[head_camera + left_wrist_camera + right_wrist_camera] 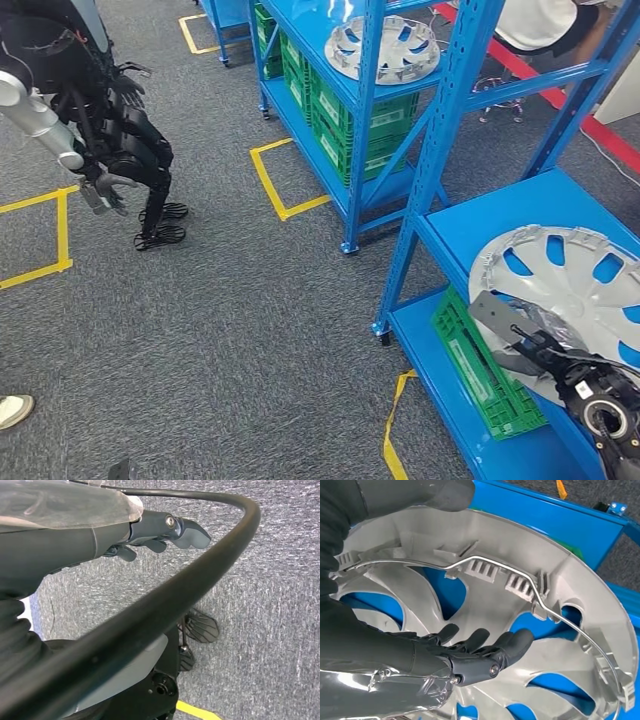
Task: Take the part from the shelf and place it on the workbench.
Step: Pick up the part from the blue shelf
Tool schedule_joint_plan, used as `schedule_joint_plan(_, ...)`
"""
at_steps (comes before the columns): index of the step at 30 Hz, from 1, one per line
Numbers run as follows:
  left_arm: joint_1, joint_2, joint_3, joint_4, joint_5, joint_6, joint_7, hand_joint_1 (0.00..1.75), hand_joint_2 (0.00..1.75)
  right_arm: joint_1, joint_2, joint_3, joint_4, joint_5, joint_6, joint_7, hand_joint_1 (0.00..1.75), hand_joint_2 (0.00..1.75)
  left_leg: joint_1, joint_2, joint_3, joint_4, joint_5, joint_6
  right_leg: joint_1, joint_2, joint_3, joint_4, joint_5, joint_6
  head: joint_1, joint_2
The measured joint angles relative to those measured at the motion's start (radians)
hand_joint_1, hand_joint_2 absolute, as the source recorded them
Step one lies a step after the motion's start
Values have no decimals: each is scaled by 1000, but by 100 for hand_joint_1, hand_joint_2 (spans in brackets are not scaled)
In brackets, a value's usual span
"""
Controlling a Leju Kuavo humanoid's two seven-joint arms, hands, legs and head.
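The head view looks down from high over the blue shelf (483, 240). The right wrist view sits close behind the right robot hand (471, 652), sharing that shelf (546, 515); the left wrist view faces the floor.

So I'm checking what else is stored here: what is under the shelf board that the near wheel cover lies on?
A green crate sits on the lower shelf, partly tucked under the board holding the wheel cover. The board and right hand hide its far end and contents.

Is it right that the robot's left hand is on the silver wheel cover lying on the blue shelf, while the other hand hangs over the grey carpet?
Not quite: the hands are swapped. The right wrist view shows the right hand on the wheel cover lying on the blue shelf. The left hand is the one hanging over the grey carpet.
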Motion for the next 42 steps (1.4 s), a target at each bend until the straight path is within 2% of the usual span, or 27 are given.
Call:
schedule_joint_plan(6,0,0,0,0,0,0,0,0,175,4,0,0,10,-2,0,0,41,175,0,0,0,0,0,0,0,0,0,0,0,0,0,0)
schedule_joint_plan(11,0,0,0,0,0,0,0,0,175,5,0,0,18,-6,-3,0,65,175,0,0,0,0,0,0,0,0,0,0,0,0,0,0)
schedule_joint_plan(15,0,0,0,0,0,0,0,0,175,9,0,0,23,-6,-7,0,98,175,0,0,0,0,0,0,0,0,0,0,0,0,0,0)
schedule_joint_plan(17,0,0,0,0,0,-1,0,0,175,11,0,-1,25,-6,-8,0,104,175,0,0,0,0,0,0,0,0,0,0,0,0,0,0)
schedule_joint_plan(21,0,0,-1,0,-1,-5,0,0,175,14,0,-7,25,5,5,0,105,175,0,0,0,0,0,0,0,0,0,0,0,0,0,0)
schedule_joint_plan(28,0,0,-1,0,0,-6,0,0,175,7,0,-21,24,58,96,-1,104,175,0,0,0,0,0,0,0,0,0,0,0,0,0,0)
schedule_joint_plan(35,0,0,-1,0,2,-6,0,0,175,-3,1,-23,24,84,144,-2,106,175,0,0,0,0,0,0,0,0,1,0,0,0,1,0)
schedule_joint_plan(42,0,0,-1,0,3,-6,0,0,175,-4,3,-30,17,110,181,-2,100,175,0,0,0,0,0,0,0,0,1,0,0,0,0,0)
